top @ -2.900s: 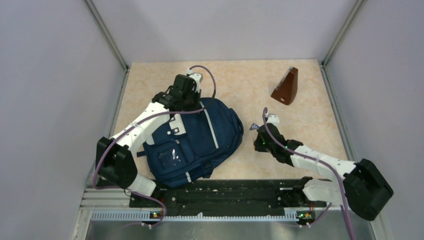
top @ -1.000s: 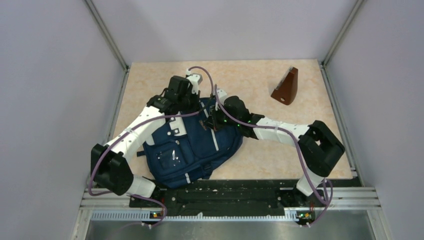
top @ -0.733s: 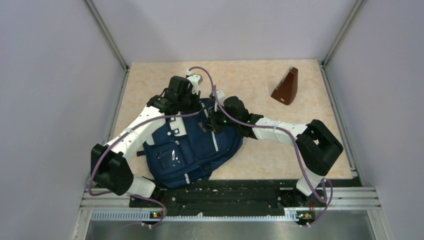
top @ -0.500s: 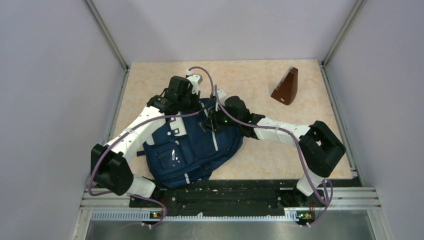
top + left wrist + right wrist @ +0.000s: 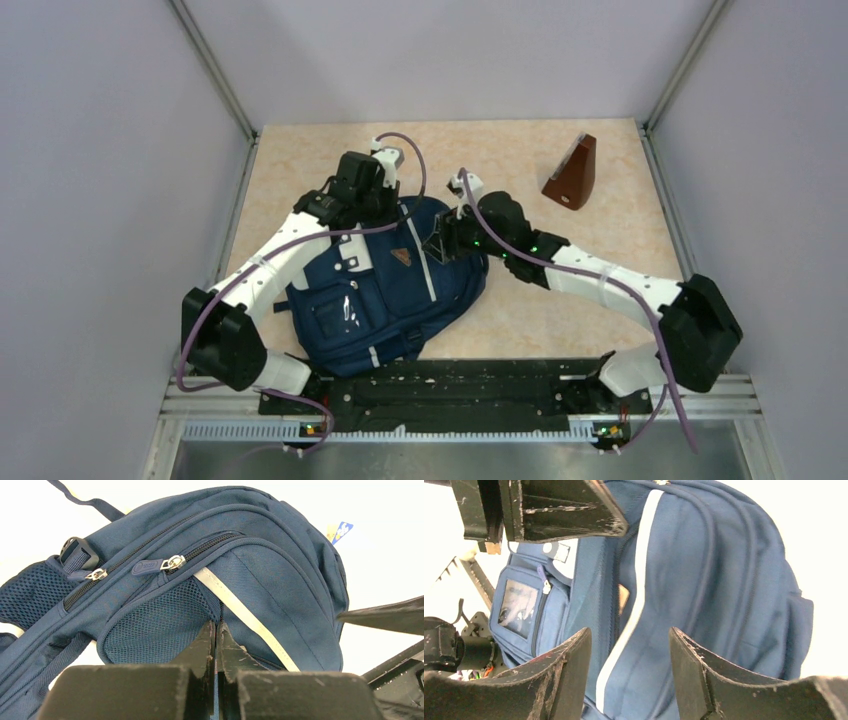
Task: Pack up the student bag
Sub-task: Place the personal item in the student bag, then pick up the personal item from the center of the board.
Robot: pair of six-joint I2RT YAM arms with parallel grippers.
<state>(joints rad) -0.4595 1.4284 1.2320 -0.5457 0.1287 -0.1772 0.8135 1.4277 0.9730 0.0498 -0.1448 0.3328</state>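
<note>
**Navy bag part-packed, brown wedge outstanding**

Navy blue fabric student bag (image 5: 385,290), grey-striped, is seen lying toward the beige table's (image 5: 600,270) near left corner. Its cloth beside a zip is pinched by the left gripper (image 5: 216,630), jaws pressed together. The right gripper (image 5: 629,632) is held spread and empty above the stripe. A small tan piece (image 5: 400,256) is glimpsed in the open slit. A brown wedge-shaped block (image 5: 572,172) near the far right corner is judged yet to be packed.

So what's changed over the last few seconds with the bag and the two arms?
The right gripper swung in over the student bag, opened, and has pulled back rightward, leaving a small brown item at the zip opening. The left gripper stays pinched on the bag; the brown wedge hasn't moved.
</note>
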